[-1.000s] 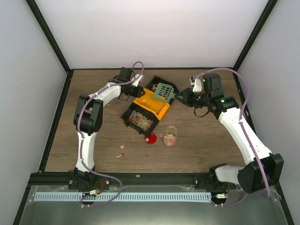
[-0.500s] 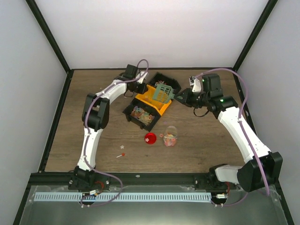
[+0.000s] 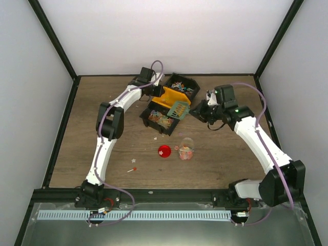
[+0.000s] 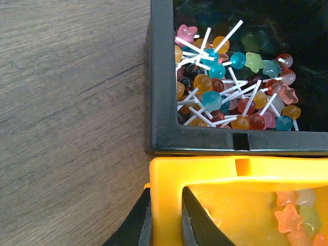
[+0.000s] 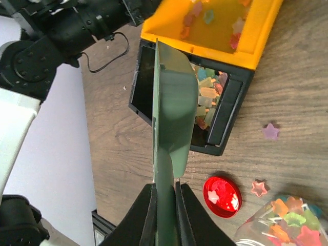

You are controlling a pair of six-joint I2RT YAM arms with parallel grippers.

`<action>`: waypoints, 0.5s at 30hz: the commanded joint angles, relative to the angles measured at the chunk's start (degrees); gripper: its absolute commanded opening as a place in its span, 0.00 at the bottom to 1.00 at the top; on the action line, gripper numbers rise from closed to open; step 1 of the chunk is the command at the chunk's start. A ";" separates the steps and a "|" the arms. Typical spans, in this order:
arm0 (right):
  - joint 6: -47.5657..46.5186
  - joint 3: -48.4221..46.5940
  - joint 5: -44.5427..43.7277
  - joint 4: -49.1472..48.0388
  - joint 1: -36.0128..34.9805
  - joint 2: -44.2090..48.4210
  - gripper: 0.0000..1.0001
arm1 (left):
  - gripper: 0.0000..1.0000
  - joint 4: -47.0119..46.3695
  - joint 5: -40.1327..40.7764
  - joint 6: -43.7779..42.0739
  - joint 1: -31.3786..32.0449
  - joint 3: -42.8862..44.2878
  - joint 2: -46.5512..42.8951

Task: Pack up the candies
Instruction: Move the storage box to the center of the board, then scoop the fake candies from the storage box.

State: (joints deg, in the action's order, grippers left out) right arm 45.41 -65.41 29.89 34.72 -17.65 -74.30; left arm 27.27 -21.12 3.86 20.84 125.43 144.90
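Candies (image 5: 207,97), tiny multicoloured, heaped in black plastic bin (image 5: 136,84), beside tip of green slotted scoop (image 5: 171,102) clamped in right gripper (image 5: 164,205), blade axis pointing binward. Left gripper (image 4: 164,218) pinches yellow plastic tray (image 4: 246,179) wall.

Teal, orange, red and pink candies (image 4: 230,97) on white sticks; black plastic box (image 4: 159,102), yellow plastic tray (image 4: 230,179), green slotted scoop (image 5: 171,102), round red lid (image 5: 222,190).

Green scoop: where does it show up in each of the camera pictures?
Top external: centre, the green scoop sits just below-right of the orange tray.
Left wrist: not in it.
Right wrist: middle, edge-on, gripped by the right end effector.
Shared landmark: the orange tray, seen in all three views.
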 commanded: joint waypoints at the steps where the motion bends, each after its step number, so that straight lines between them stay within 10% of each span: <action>1: 5.85 -2.66 -6.62 3.00 -3.61 -0.29 0.01 | 0.04 -4.08 -3.20 1.59 0.24 2.11 2.21; 15: 7.44 -13.62 -15.88 11.19 -10.97 -12.10 0.01 | 0.11 -6.49 -5.41 0.37 0.18 -3.12 -1.04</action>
State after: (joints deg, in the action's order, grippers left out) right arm 52.03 -73.84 18.24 42.96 -28.10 -85.69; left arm 26.11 -22.55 4.25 20.71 124.99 145.03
